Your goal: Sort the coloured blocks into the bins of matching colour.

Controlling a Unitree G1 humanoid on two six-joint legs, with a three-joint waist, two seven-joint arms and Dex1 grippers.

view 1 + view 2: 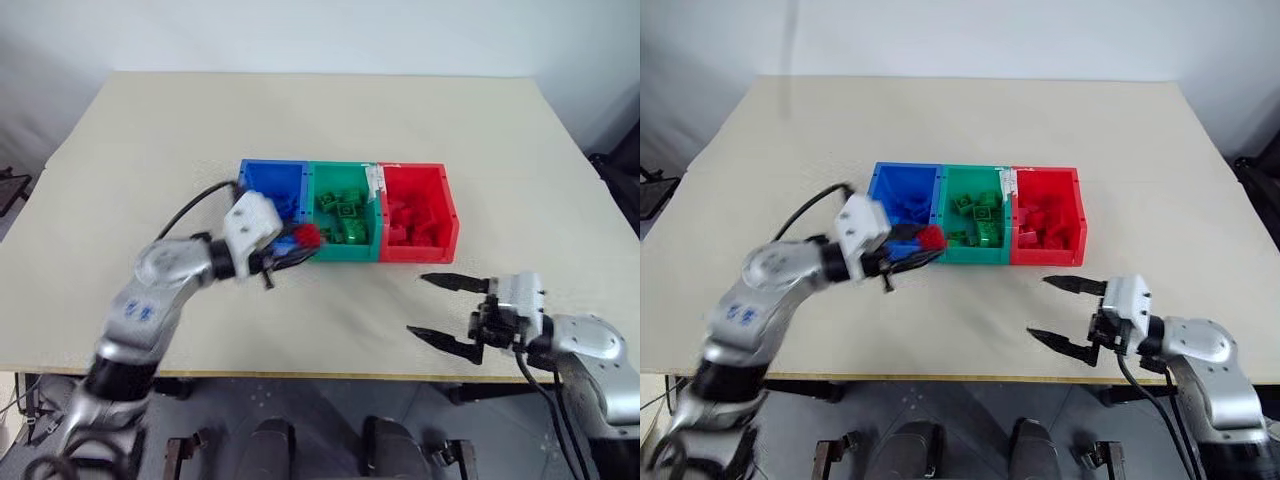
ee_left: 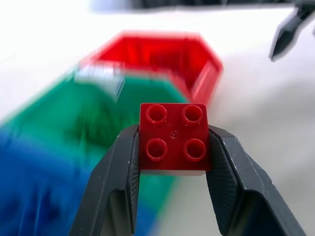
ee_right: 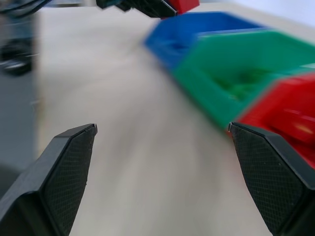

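The three joined bins [image 1: 345, 212] sit in a row at the middle of the table [image 1: 150, 150], with blocks inside each. The left pincer [image 1: 300, 243] holds a block [image 1: 308, 235] at the row's 7 o'clock corner. The right pincer [image 1: 440, 310] hangs at 5 o'clock, apart from the bins.

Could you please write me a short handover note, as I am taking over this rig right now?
Left gripper: shut on a red block, held in the air near the front of the blue bin and green bin.
Right gripper: open, holding nothing, above the table in front of the red bin.
Bins: joined in a row mid-table, blue, green, red from the robot's left to right.
Done: blue, green and red blocks already lie in their matching bins; I see no loose blocks on the table.
Left: carry the red block across to the red bin and release it.
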